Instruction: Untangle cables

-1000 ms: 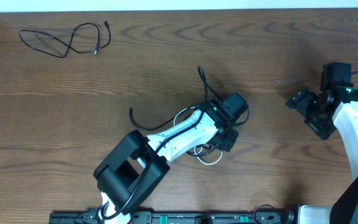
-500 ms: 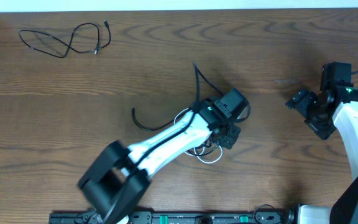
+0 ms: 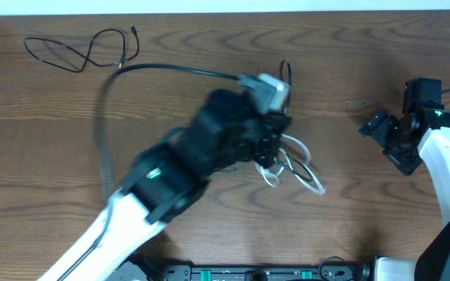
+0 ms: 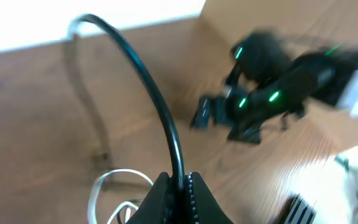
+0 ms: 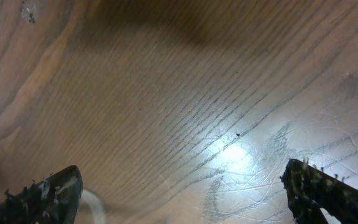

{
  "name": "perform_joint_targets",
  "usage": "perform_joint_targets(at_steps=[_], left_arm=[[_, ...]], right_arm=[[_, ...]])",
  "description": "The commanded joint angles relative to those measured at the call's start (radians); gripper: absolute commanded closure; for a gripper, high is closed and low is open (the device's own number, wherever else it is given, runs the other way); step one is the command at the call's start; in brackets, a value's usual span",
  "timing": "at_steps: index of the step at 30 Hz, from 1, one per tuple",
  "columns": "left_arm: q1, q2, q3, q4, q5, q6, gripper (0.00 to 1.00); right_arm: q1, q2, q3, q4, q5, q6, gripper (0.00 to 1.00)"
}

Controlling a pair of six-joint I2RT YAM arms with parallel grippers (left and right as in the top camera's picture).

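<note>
My left gripper (image 4: pixel 180 186) is shut on a black cable (image 4: pixel 148 87), which arcs up and to the left from the jaws. In the overhead view the left arm is raised and blurred, with the gripper (image 3: pixel 276 129) near the middle. The held black cable (image 3: pixel 170 69) stands in a narrow loop behind the gripper. A white cable (image 3: pixel 299 168) lies in loose loops just right of the gripper and also shows in the left wrist view (image 4: pixel 114 186). A second black cable (image 3: pixel 80 51) lies apart at the far left. My right gripper (image 3: pixel 381 133) is open and empty over bare wood (image 5: pixel 182 193).
The wooden table (image 3: pixel 366 211) ends at a white back edge (image 3: pixel 209 6). The right arm (image 3: pixel 444 156) stands at the right edge and shows in the left wrist view (image 4: pixel 272 93). A rail (image 3: pixel 248 273) runs along the front.
My left arm has risen and swung toward the back, lifting the black cable in a narrow loop. The white cable was dragged right and spread out. The right arm has not moved.
</note>
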Motion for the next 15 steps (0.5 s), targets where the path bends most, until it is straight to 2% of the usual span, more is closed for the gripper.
perform_joint_targets(at_steps=[1,8,15], left_arm=[[0.034,-0.074,0.022,0.027,0.000,-0.002,0.92],[0.104,-0.178,0.022,0.156,0.000,-0.001,0.93],[0.117,-0.166,0.022,0.212,-0.019,-0.002,0.93]], right_arm=[[-0.006,0.005,-0.005,-0.001,0.013,0.002,0.01],[-0.006,0.005,-0.005,0.000,0.013,0.002,0.01],[-0.006,0.005,-0.005,-0.001,0.013,0.002,0.01]])
